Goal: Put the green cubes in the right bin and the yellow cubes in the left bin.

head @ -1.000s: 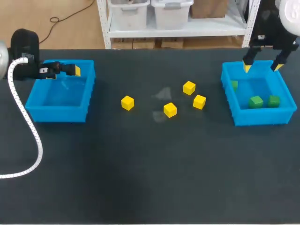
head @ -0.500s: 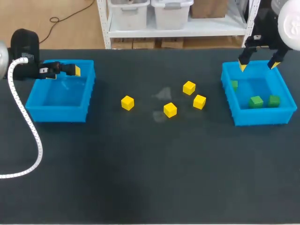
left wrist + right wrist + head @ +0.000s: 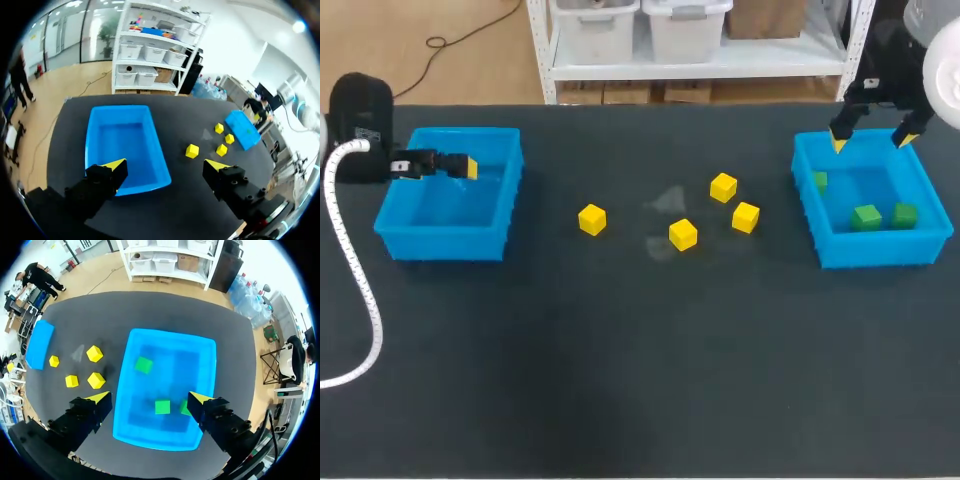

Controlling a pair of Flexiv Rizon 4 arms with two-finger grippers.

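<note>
Step in hand: we judge the green half of the sort done. 3 small green cubes [image 3: 865, 217] sit inside the open blue plastic right bin [image 3: 880, 250], and we see no green one on the black tabletop [image 3: 620, 380]. The yellow half is what is left.
Yellow cubes: 4 small yellow cubes [image 3: 683, 234] lie loose on the tabletop between the bins, well apart from the open blue plastic left bin [image 3: 445, 245]. We see none inside it.
Left tool [image 3: 166, 167]: fingers apart with nothing between them, hanging over the left bin's far side.
Right tool [image 3: 870, 140]: fingers apart and empty, above the right bin's far rim.
Next move: we think a yellow cube must be fetched. The one nearest the left bin stands alone, while the other 3 sit near each other without touching. That lone cube leaves free room for a finger on either side, so the left arm would travel toward the middle, lower around it, close, and carry it to the left bin.
</note>
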